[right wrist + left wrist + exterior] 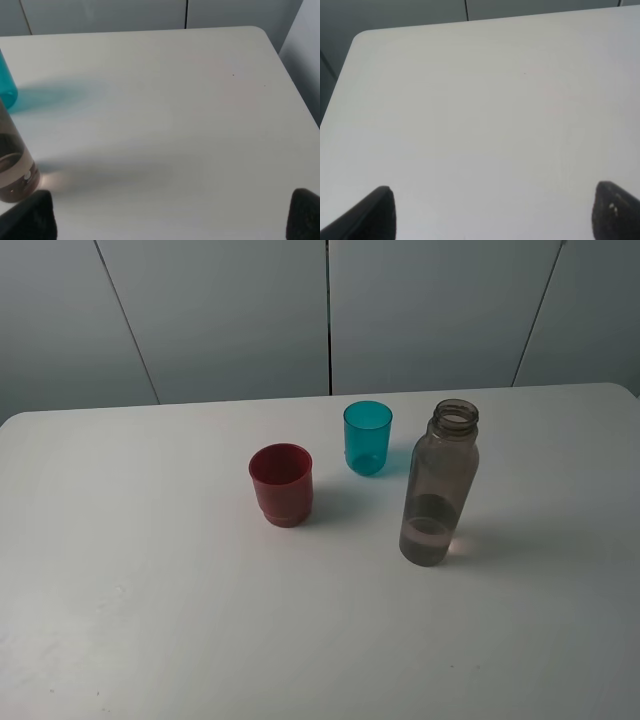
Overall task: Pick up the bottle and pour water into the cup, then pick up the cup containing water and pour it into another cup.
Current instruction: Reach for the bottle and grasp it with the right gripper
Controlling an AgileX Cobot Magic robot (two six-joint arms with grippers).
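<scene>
Left gripper [492, 217]: fingertips [370, 217] spread wide, gripping nothing, over bare tabletop [485, 125]. One rounded corner and the two edges meeting there show in the left wrist view.

Right gripper [167, 217]: fingers spread wide as well, gripping nothing. Both fingertips are well away from the bottle [438, 490], which is outside the gap. Contact: none.

Room: wide bare stretch along the near edge and the whole left side, plus a bare strip between the bottle and the right edge.

Bottle is upright on the right half of the tabletop – long axis vertical, uncapped threaded neck pointing up. Water fills only its lowest part.

Teal cup [367, 438] is upright, mouth up, closest of the three to the far edge and about mid-width. Contents: cannot tell.

Red cup [281, 485] is upright, mouth up, beside the teal cup toward the left and near edges. It is opaque, so contents cannot be told either.

All three stand apart – none touching.
</scene>
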